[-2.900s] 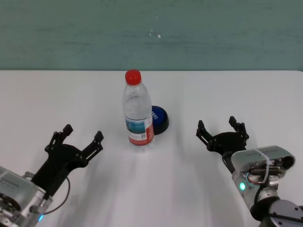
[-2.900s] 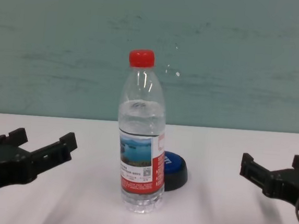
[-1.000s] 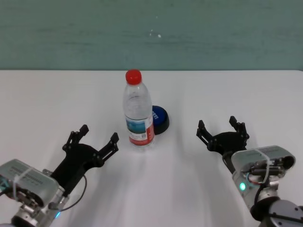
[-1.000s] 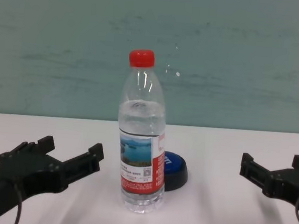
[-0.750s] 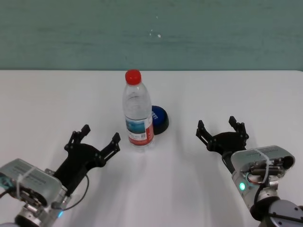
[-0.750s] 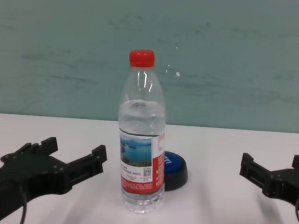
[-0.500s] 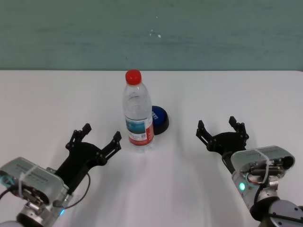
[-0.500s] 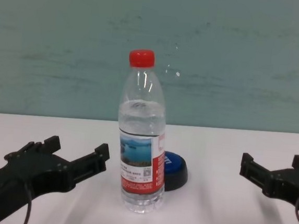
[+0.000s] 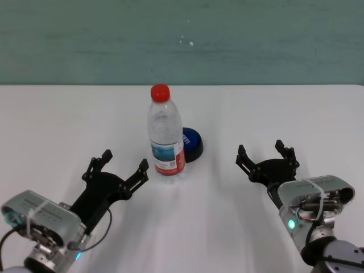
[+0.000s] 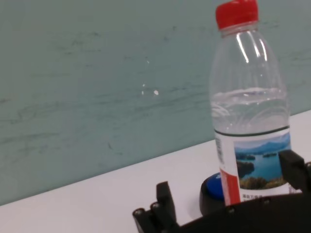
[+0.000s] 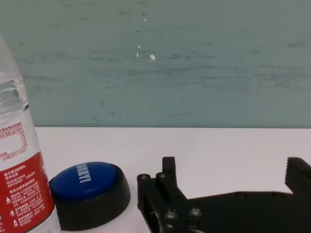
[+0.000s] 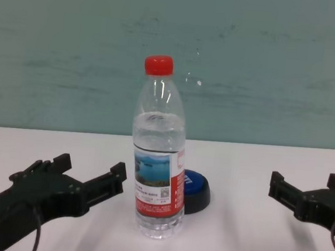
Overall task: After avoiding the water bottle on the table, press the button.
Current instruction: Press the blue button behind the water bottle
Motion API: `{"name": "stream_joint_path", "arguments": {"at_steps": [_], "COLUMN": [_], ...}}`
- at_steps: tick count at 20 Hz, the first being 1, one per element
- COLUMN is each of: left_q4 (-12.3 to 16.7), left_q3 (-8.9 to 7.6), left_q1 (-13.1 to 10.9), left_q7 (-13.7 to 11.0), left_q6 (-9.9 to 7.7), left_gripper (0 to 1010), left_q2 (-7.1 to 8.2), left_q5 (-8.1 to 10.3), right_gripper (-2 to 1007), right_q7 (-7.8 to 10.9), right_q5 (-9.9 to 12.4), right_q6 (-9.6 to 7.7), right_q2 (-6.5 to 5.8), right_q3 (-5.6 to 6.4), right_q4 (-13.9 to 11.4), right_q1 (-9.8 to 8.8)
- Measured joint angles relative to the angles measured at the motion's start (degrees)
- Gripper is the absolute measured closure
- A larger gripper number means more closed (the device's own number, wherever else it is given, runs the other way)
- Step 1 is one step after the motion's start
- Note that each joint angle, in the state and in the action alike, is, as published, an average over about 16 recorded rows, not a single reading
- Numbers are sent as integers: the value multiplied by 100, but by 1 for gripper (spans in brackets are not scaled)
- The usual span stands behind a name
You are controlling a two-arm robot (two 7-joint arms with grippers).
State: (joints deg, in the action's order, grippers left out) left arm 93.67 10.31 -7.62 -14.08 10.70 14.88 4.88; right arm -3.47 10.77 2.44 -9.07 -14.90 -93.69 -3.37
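Left gripper [image 9: 123, 164] fingers [image 9: 142, 166] spread, water bottle [image 9: 165, 136] upright

Black toothed pincers [image 9: 115, 165]; silver wrists (green lights)

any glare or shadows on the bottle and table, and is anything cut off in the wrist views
Head view: the water bottle throws only a soft, faint shadow on the table. Chest view: bright streaks of glare run down the bottle's clear shoulder. Left wrist view: similar streaks below the red cap; the left tool is cropped at the frame edge. Right wrist view: the bottle is cut off at the frame edge, while the button looks sharp.
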Motion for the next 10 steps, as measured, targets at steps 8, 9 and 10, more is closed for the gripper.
{"name": "stream_joint_path", "arguments": {"at_steps": [8, 9, 10], "left_q4": [-32, -38, -43], "left_q3": [27, 29, 32], "left_q1": [25, 29, 33], "left_q7": [23, 25, 28], "left_q6": [2, 2, 2], "left_gripper": [0, 0, 0], "left_q2": [-39, -44, -48], "left_q5": [-43, -47, -51], "right_gripper": [1, 1, 1], "right_q7": [0, 0, 0], "right_q5": [0, 0, 0], "right_q6": [0, 0, 0], "right_q2": [0, 0, 0], "right_q3": [0, 0, 0], "right_q4": [0, 0, 0], "right_q1": [0, 0, 0]}}
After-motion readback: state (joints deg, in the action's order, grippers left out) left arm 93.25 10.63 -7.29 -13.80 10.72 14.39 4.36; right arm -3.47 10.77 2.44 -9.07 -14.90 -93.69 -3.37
